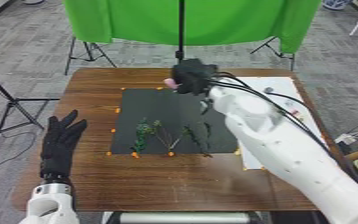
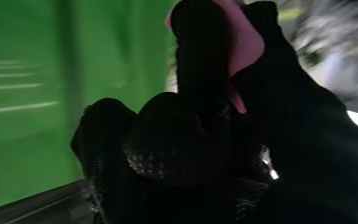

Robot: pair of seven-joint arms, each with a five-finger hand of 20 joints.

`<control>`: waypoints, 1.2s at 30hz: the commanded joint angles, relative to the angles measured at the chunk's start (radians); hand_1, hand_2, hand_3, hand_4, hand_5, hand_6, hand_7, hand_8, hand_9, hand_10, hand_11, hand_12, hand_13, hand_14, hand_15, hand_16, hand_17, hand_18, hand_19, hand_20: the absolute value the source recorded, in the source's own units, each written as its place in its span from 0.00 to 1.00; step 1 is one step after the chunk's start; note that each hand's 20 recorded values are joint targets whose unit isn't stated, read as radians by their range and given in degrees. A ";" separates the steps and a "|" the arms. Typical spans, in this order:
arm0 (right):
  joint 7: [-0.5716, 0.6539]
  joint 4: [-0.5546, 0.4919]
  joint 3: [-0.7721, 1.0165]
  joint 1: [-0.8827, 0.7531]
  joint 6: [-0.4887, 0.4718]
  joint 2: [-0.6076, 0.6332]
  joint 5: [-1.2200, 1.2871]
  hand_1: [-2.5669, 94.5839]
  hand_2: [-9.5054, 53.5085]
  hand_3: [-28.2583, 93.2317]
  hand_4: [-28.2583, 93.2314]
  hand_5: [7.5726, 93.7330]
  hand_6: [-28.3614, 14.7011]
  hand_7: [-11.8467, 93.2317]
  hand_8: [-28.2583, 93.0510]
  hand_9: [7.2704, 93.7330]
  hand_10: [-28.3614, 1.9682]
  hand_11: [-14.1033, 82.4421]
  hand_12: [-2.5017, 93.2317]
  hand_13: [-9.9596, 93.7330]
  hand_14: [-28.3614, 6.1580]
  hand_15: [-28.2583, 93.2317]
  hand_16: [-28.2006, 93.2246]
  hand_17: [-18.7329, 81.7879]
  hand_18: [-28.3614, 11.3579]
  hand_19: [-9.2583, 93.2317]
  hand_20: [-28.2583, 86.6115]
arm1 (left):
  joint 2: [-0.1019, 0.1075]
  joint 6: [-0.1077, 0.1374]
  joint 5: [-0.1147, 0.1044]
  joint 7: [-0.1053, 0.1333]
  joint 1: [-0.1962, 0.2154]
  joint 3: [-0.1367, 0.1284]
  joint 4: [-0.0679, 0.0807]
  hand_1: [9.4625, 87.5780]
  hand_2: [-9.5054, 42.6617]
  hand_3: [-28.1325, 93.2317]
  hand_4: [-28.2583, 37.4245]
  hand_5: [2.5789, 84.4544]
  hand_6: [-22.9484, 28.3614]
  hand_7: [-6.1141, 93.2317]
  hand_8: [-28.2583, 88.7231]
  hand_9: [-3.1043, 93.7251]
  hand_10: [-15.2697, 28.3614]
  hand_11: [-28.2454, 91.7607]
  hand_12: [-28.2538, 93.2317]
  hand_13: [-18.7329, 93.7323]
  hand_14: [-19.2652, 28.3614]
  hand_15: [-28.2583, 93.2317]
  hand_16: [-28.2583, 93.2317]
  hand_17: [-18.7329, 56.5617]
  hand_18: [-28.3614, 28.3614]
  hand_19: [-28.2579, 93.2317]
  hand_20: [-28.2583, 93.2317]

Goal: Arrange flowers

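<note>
so the right hand (image 1: 193,74) is pinching a pink thing (image 2: 246,45) that pokes out left, while the stems (image 1: 142,134) lie on the mat's (image 1: 158,104) near part, running roughly near-to-far

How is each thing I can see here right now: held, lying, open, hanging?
Right hand: raised, gripping the pink thing
Pink thing: held between the fingers
Left hand: open, fingers straight
Green sprigs: lying on the mat
Black mat: flat on the table
Green cloth: hanging
</note>
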 commanded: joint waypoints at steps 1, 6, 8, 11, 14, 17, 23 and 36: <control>-0.066 0.093 -0.075 0.022 -0.047 -0.288 -0.123 0.64 0.00 0.69 0.09 0.84 0.72 0.33 0.32 0.97 0.66 0.24 0.48 0.97 0.82 0.76 0.51 0.86 0.46 1.00 0.81 | 0.018 0.104 -0.023 0.004 -0.008 0.038 -0.011 0.24 0.79 0.56 0.00 0.51 0.50 0.16 0.17 0.54 0.65 0.34 0.32 0.48 0.69 0.32 0.24 0.38 0.68 0.26 0.40; -0.096 0.128 -0.075 0.006 -0.092 -0.345 -0.216 0.63 0.00 0.70 0.10 0.84 0.71 0.33 0.32 0.96 0.65 0.25 0.48 0.97 0.82 0.76 0.51 0.86 0.46 1.00 0.81 | 0.029 0.092 -0.027 0.003 -0.009 0.037 -0.013 0.25 0.82 0.56 0.00 0.53 0.52 0.15 0.17 0.55 0.67 0.34 0.32 0.48 0.69 0.32 0.24 0.38 0.68 0.25 0.41; -0.103 0.138 -0.076 0.000 -0.102 -0.356 -0.237 0.63 0.00 0.70 0.10 0.83 0.71 0.33 0.32 0.96 0.65 0.25 0.48 0.97 0.82 0.77 0.51 0.86 0.46 1.00 0.81 | 0.031 0.089 -0.027 0.003 -0.010 0.037 -0.014 0.24 0.81 0.57 0.00 0.54 0.52 0.15 0.17 0.56 0.68 0.34 0.32 0.48 0.69 0.32 0.24 0.38 0.68 0.26 0.41; -0.111 0.150 -0.075 -0.010 -0.130 -0.364 -0.263 0.64 0.00 0.70 0.10 0.83 0.70 0.33 0.31 0.96 0.62 0.25 0.48 0.97 0.82 0.77 0.51 0.85 0.46 1.00 0.81 | 0.033 0.084 -0.026 0.000 -0.016 0.039 -0.011 0.24 0.79 0.58 0.00 0.54 0.52 0.16 0.17 0.56 0.68 0.35 0.33 0.48 0.68 0.32 0.24 0.38 0.68 0.25 0.41; -0.120 0.160 -0.070 -0.022 -0.153 -0.372 -0.292 0.63 0.00 0.71 0.10 0.83 0.67 0.32 0.30 0.95 0.60 0.25 0.48 0.96 0.82 0.77 0.51 0.85 0.46 1.00 0.82 | 0.030 0.078 -0.027 0.005 -0.017 0.040 -0.010 0.24 0.78 0.58 0.00 0.54 0.52 0.17 0.17 0.56 0.68 0.35 0.34 0.48 0.68 0.32 0.24 0.38 0.67 0.25 0.41; -0.126 0.162 -0.065 -0.031 -0.186 -0.380 -0.317 0.62 0.00 0.71 0.09 0.81 0.67 0.31 0.29 0.94 0.59 0.26 0.48 0.96 0.81 0.78 0.51 0.85 0.46 1.00 0.82 | 0.031 0.076 -0.028 0.004 -0.019 0.041 -0.009 0.23 0.77 0.59 0.00 0.55 0.52 0.16 0.17 0.58 0.69 0.35 0.35 0.49 0.69 0.32 0.24 0.38 0.67 0.26 0.41; -0.128 0.165 -0.055 -0.048 -0.224 -0.386 -0.356 0.54 0.00 0.78 0.07 0.74 0.63 0.29 0.27 0.88 0.55 0.34 0.43 0.95 0.81 0.78 0.51 0.84 0.46 1.00 0.82 | 0.028 0.075 -0.026 0.002 -0.023 0.042 -0.007 0.22 0.75 0.59 0.00 0.54 0.52 0.17 0.17 0.58 0.68 0.35 0.36 0.49 0.68 0.32 0.24 0.38 0.67 0.26 0.40; -0.069 0.151 -0.048 -0.034 -0.233 -0.356 -0.291 0.46 0.00 0.82 0.05 0.66 0.63 0.27 0.15 0.82 0.51 0.45 0.32 0.94 0.80 0.78 0.51 0.84 0.46 1.00 0.81 | 0.026 0.069 -0.021 -0.007 -0.030 0.046 -0.003 0.21 0.71 0.61 0.00 0.54 0.54 0.17 0.17 0.60 0.67 0.34 0.37 0.50 0.69 0.33 0.24 0.38 0.67 0.27 0.40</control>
